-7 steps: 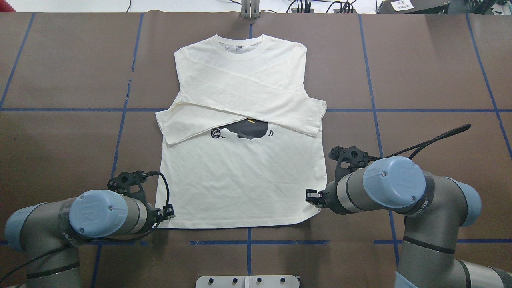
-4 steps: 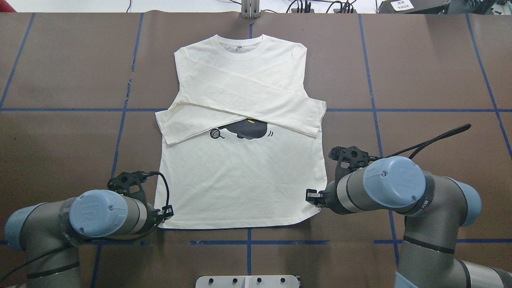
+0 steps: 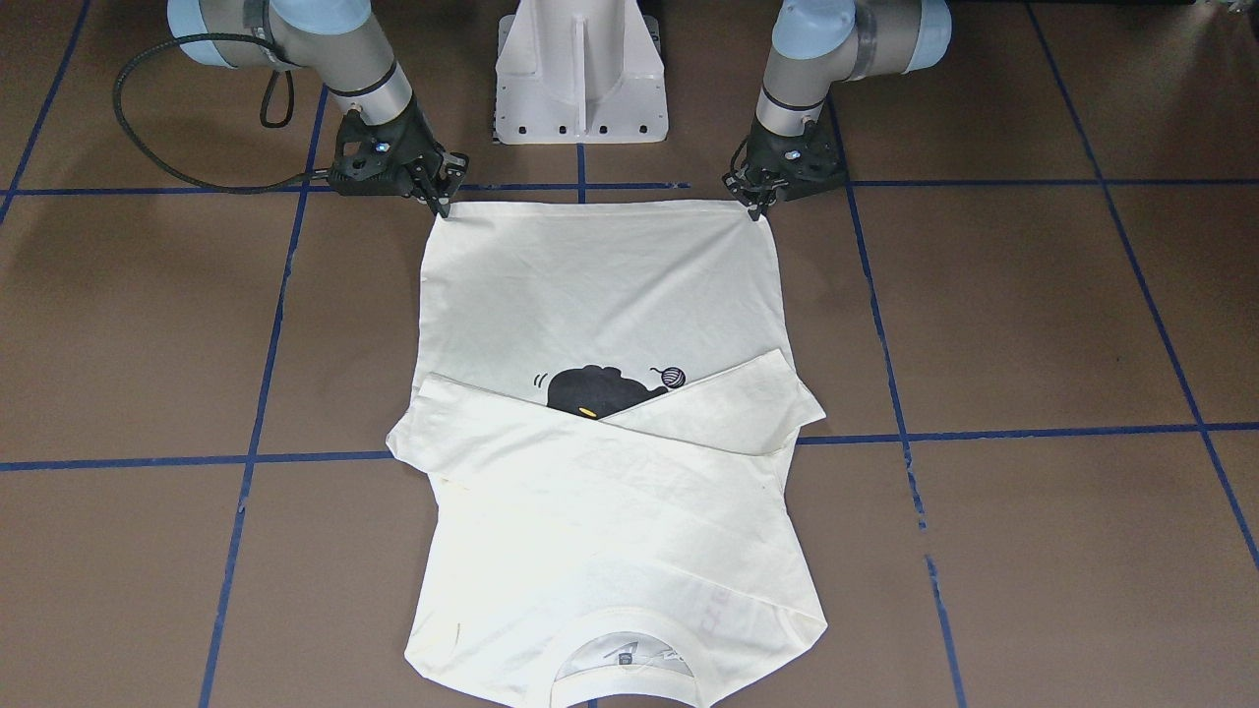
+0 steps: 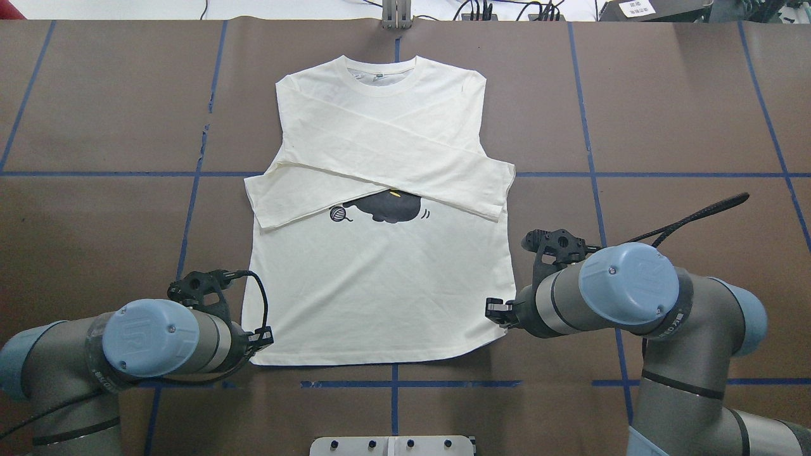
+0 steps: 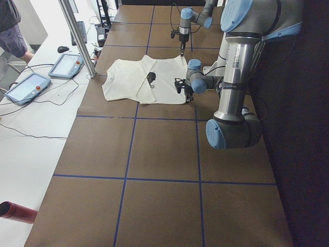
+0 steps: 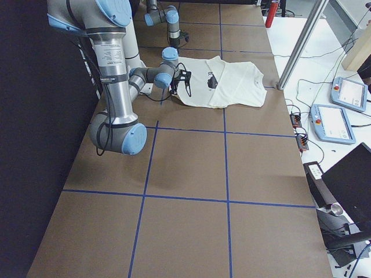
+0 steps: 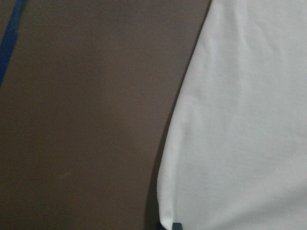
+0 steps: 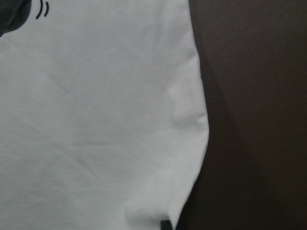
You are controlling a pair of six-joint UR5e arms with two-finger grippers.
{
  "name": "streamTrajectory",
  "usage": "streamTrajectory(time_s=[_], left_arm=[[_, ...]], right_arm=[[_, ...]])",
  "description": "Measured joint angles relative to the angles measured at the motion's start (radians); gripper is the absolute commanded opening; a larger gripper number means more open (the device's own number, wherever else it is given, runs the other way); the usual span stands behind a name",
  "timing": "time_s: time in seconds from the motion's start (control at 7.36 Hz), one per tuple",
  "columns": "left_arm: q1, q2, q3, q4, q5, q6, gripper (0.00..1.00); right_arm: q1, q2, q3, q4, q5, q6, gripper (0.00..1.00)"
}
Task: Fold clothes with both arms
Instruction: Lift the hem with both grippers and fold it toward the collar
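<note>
The cream-white T-shirt (image 4: pixel 380 291) lies flat, print side up, collar at the far side. Both sleeves are crossed over the chest and cover most of the black cat (image 4: pixel 389 206). My left gripper (image 4: pixel 256 342) is low at the near left hem corner, shut on it; in the front-facing view the left gripper (image 3: pixel 755 208) pinches that corner. My right gripper (image 4: pixel 497 313) is shut on the near right hem corner, and the right gripper (image 3: pixel 440 205) shows there too. Each wrist view holds the shirt's side edge (image 7: pixel 240 120) (image 8: pixel 96 120) and one dark fingertip (image 7: pixel 173 225).
The white pedestal (image 3: pixel 580 74) stands between the arm bases, just behind the hem. Blue tape lines (image 4: pixel 393 383) grid the brown table. A metal post (image 5: pixel 77 36) and tablets (image 5: pixel 25 85) stand on the white side table past the collar.
The shirt has slid slightly towards the robot and to the left, its hem now a little nearer the tape line. Both arms have shifted slightly with it, still at the hem corners.
</note>
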Motion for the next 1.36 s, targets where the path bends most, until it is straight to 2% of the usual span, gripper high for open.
streamTrajectory(time_s=[0.41,0.82,1.09,1.36], left_arm=[[0.015,-0.006,-0.116,0.078,-0.003,0.004,0.00],[0.128,-0.007,-0.237,0.099,-0.002,0.004,0.00],[0.176,-0.006,-0.314,0.140,-0.004,0.003,0.00],[0.172,-0.013,-0.323,0.149,-0.014,0.006,0.00]], right_arm=[[0.038,-0.109,0.148,-0.001,0.091,0.000,0.00],[-0.038,-0.213,0.282,-0.004,0.138,0.004,0.00],[-0.072,-0.234,0.306,-0.003,0.149,0.003,0.00],[-0.045,-0.223,0.288,0.009,0.148,-0.010,0.00]])
